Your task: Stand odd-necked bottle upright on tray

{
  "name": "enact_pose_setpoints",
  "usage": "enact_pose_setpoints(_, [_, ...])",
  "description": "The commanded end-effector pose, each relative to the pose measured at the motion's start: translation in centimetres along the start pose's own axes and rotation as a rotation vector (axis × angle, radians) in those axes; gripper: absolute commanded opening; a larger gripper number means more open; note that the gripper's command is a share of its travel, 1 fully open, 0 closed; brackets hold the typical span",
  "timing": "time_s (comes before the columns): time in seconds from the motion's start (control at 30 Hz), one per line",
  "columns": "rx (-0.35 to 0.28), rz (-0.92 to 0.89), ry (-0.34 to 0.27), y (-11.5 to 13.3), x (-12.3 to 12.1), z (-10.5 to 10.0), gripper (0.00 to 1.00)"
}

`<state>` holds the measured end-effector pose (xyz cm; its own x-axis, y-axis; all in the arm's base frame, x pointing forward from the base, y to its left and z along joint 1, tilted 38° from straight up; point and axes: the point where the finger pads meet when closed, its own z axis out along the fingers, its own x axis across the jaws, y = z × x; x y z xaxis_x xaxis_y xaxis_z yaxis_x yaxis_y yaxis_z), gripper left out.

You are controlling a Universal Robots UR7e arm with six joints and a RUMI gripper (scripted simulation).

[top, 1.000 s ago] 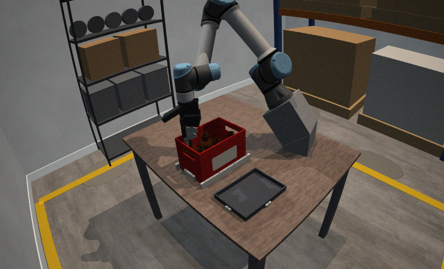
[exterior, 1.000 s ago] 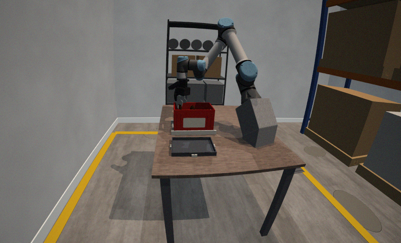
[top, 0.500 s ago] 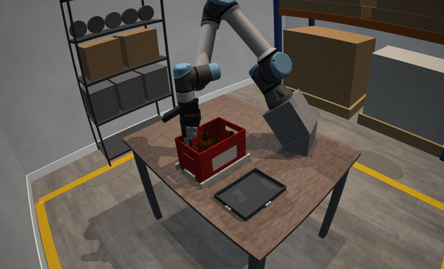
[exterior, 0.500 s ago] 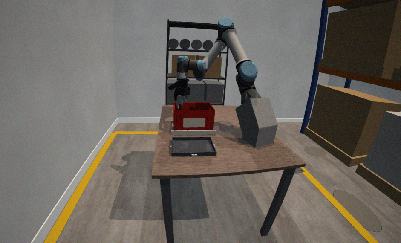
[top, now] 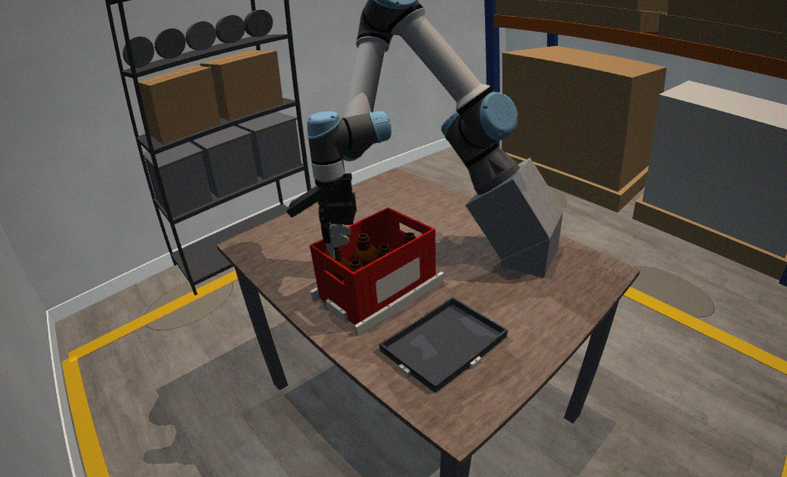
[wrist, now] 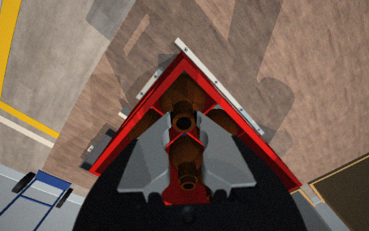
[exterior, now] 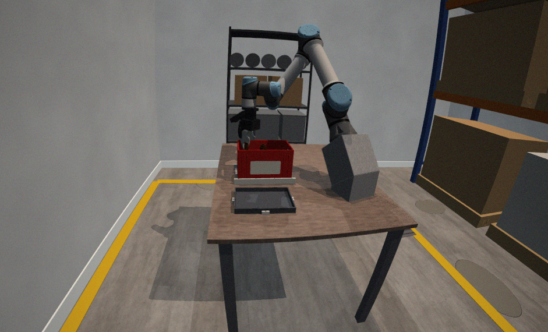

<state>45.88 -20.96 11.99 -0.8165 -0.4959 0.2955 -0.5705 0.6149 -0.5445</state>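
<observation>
A red crate [top: 374,264] stands on the table and holds brown bottles [top: 363,249] upright in its cells. It also shows in the exterior view [exterior: 265,158]. My gripper [top: 335,237] reaches into the crate's far left corner cell. In the wrist view my gripper [wrist: 183,111] is shut on the neck of a brown bottle [wrist: 184,120] in that corner cell. The bottle's open mouth shows between the grey fingers. A second bottle [wrist: 188,182] stands in the cell nearer the wrist. The dark empty tray [top: 442,342] lies in front of the crate.
The arm's grey base block [top: 515,217] stands at the table's far right. A metal shelf rack [top: 206,118] with boxes stands behind the table. White rails [top: 378,308] lie along the crate's foot. Large boxes [top: 580,112] stand on the floor at the right.
</observation>
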Motion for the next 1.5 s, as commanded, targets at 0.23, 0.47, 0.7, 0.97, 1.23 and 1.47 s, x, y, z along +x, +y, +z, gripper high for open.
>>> enact_pose_setpoints(0.23, [0.006,0.001,-0.003,-0.2,-0.1,-1.2,0.00])
enact_pose_setpoints(0.47, [0.006,0.001,-0.003,-0.1,0.0,-1.8,0.00])
enact_pose_setpoints(0.7, [0.006,0.001,-0.003,-0.1,0.0,-2.7,0.00])
enact_pose_setpoints(0.97, [0.006,0.001,-0.003,-0.1,0.1,-3.4,0.00])
enact_pose_setpoints(1.23, [0.005,0.001,-0.004,0.0,0.1,-3.9,0.00])
enact_pose_setpoints(1.47, [0.005,0.001,-0.003,0.0,0.1,-4.1,0.00])
